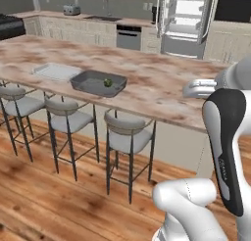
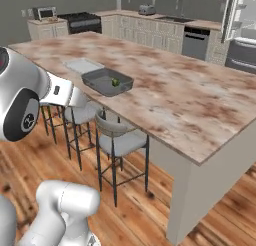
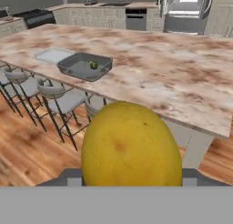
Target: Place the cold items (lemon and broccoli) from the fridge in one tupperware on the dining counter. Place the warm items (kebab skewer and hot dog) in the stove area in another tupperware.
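The round yellow lemon (image 3: 132, 145) sits very close to the hand camera, right between the robot's fingers, which are spread wide around it and pinch it from both sides. In that view the lemon hangs in the air in front of the long beige marble table with brown veins (image 3: 150, 68), above the brown wooden floor (image 3: 27, 150). On the table stands the dark grey box with sloping walls (image 1: 98, 83), near the edge where the stools are. Inside it lies the small dark green broccoli (image 1: 108, 82), by the far right side of the box. Just beside the dark box, on its left in the left base view, lies the flat light grey tray (image 1: 57, 71). The two nearly touch at a corner. The grey-seated stools with thin metal legs (image 1: 128, 139) stand in a row along the near side of the table, tucked partly under it. The white robot arm with dark joints (image 1: 226, 137) rises at the lower right of the left base view, and its end is in front of the table. Far behind the table stands the tall grey steel fridge (image 1: 185, 22), with its doors swung open so the white shelves inside show. A black stove (image 2: 83, 21) and pale cabinets (image 1: 78, 32) line the back wall.
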